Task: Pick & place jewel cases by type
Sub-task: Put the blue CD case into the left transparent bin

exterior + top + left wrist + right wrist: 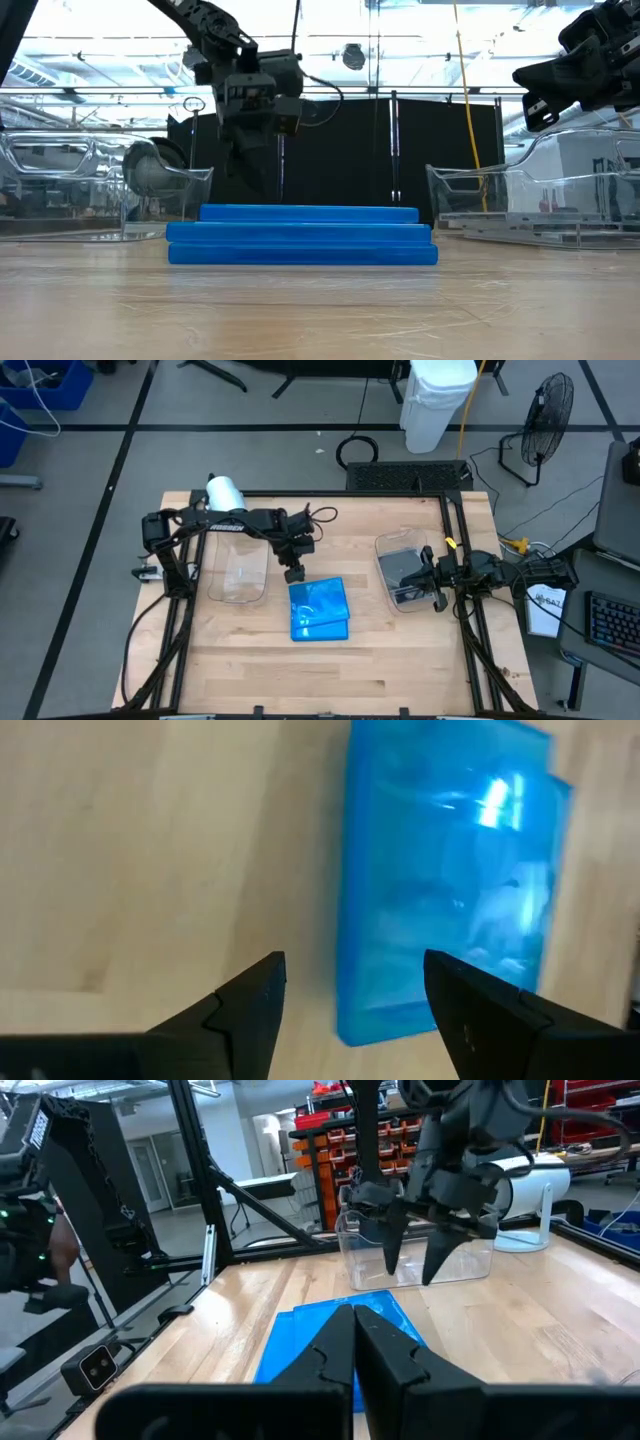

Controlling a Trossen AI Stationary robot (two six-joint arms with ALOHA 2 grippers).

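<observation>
Jewel cases in bright blue (319, 610) lie stacked at the middle of the wooden table (240, 660) I am working over, and going left to right I first meet an empty clear tub (238, 572), then my left gripper (294, 573) hanging just above the stack's far edge, fingers partly open and holding nothing. Right of the stack, a second clear tub (385, 550) holds dark grey cases (405, 572), and my right gripper (438, 603) waits at that tub's right rim, fingers pressed together, empty.
</observation>
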